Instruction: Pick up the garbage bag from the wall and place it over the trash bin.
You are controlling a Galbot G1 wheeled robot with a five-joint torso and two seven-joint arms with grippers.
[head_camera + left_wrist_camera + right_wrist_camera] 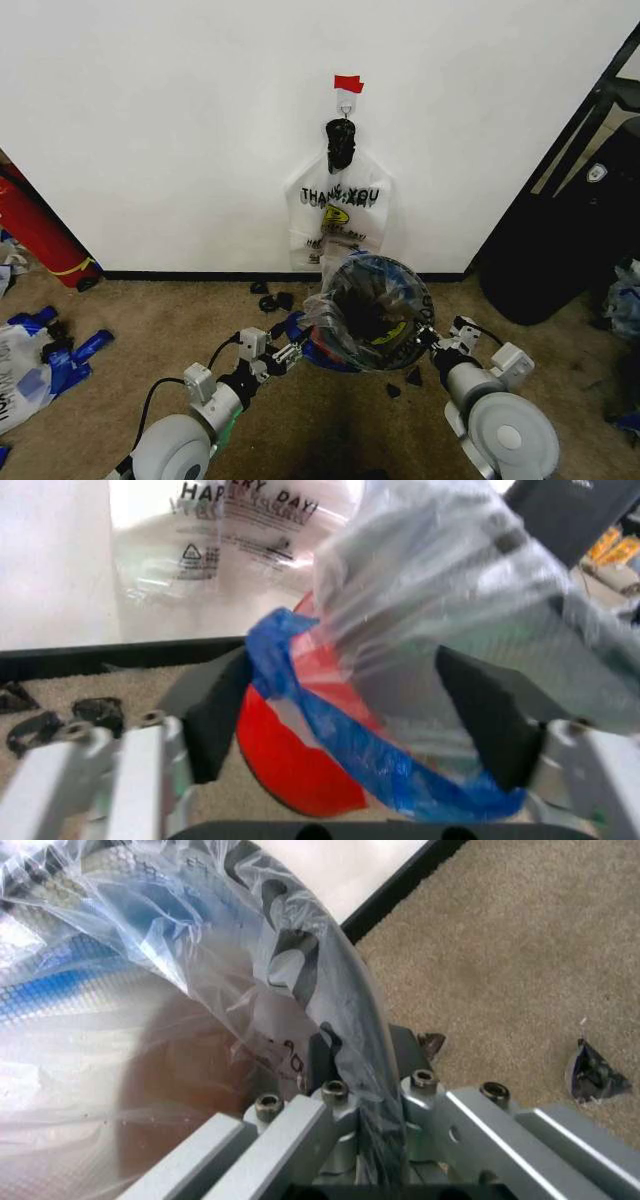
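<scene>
The trash bin (375,312), black mesh with a red base (290,769), stands on the carpet just before the white wall (150,120). The see-through garbage bag (322,302) is draped over its mouth, and a blue handle (340,742) hangs down its side. My left gripper (290,350) is open at the bin's left side, its dark fingers (215,720) straddling that handle and the red base. My right gripper (432,340) is at the bin's right rim (330,967), shut on the garbage bag (150,990) plastic pulled over that rim.
A see-through THANK YOU bag (335,215) hangs on the hook (345,103) under red tape (347,82). A red cylinder (35,235) and white-and-blue bags (40,360) lie left. A big black bulk (570,240) stands right. Black scraps (272,298) dot the carpet.
</scene>
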